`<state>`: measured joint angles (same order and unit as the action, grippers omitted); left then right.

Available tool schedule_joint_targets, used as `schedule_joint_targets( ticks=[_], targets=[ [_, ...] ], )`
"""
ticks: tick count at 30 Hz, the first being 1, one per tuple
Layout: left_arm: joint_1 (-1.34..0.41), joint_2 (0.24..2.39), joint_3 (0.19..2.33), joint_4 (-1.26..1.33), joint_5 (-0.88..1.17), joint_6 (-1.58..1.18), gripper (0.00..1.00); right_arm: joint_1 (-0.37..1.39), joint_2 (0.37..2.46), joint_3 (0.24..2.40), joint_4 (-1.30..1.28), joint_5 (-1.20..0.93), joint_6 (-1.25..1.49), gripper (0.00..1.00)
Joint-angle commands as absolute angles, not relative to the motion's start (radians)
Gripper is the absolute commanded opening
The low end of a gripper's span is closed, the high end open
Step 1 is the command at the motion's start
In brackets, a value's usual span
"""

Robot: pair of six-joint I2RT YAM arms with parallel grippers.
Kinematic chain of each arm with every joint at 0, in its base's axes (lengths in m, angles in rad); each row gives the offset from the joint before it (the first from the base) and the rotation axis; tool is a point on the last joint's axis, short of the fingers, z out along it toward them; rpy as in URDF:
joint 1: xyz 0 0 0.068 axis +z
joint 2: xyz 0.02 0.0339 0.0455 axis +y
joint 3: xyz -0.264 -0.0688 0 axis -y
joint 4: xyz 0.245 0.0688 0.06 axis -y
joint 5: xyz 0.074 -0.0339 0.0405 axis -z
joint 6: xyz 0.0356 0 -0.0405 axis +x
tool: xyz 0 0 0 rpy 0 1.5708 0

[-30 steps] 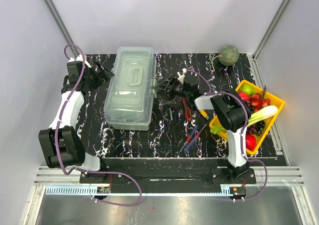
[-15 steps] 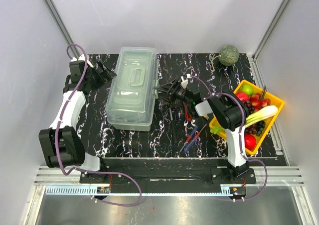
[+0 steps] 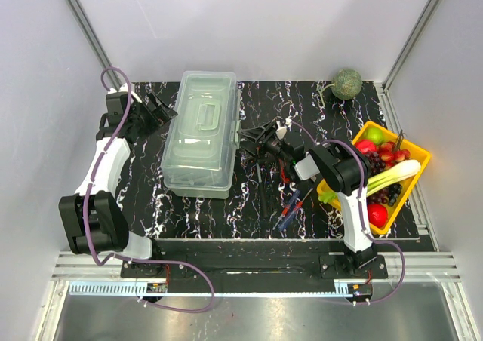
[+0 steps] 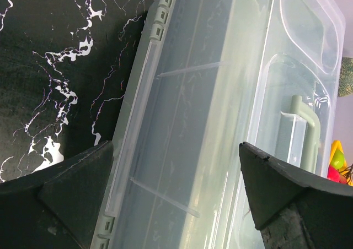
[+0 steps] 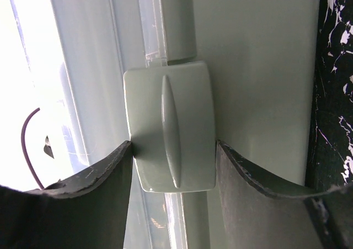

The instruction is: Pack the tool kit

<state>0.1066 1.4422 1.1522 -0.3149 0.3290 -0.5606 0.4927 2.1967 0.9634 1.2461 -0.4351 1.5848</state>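
Toolbox (image 3: 198, 133) sits closed on the tabletop (image 3: 196, 213), left of centre, with its long axis running from the near edge towards the far wall and its clear lid and handle facing up. The latch (image 5: 171, 133) is on the long right-hand wall, the side turned towards the right arm. The right claw (image 3: 245, 137) is right against that wall. In its wrist view the jaws stand partly spread with one finger on each side of the latch, level with it and gripping it. So the latch lies straight ahead of this claw, and the right arm is clearly the nearer one to work it.

The left claw (image 3: 164, 109) waits at the opposite long side, near the far left corner and just beside the hinges. Its jaws are spread wide and hold nothing.

The hand tools (image 3: 283, 182) lie loose on the tabletop, right of the box and beneath the right arm. The fruit tray (image 3: 419, 156) sits further right.
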Motion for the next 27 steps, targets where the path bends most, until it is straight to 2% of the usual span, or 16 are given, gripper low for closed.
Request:
schedule_joint_targets(
  ticks=[1,9,16,18,19,20,25,27],
  targets=[
    [0.075,1.494,1.117,-0.526,0.328,-0.502,0.99,0.488,2.157,0.974,1.565,-0.394,1.664,0.12],
    [0.075,1.491,1.117,-0.526,0.334,-0.503,0.99,0.488,2.100,1.012,1.565,-0.437,1.670,0.11],
    [0.075,1.483,1.121,-0.528,0.341,-0.505,0.99,0.488,2.088,1.089,1.551,-0.527,1.664,0.15],
    [0.075,1.483,1.123,-0.526,0.345,-0.505,0.99,0.488,2.080,1.098,1.520,-0.551,1.642,0.25],
    [0.075,1.482,1.121,-0.526,0.345,-0.500,0.99,0.486,2.071,1.097,1.487,-0.561,1.614,0.38],
    [0.075,1.482,1.123,-0.526,0.347,-0.502,0.99,0.489,2.062,1.095,1.441,-0.572,1.583,0.43],
    [0.075,1.485,1.124,-0.528,0.347,-0.500,0.99,0.499,2.005,1.106,1.228,-0.609,1.435,0.67],
    [0.075,1.486,1.124,-0.526,0.347,-0.500,0.99,0.506,1.994,1.126,1.154,-0.624,1.388,0.71]
  ],
)
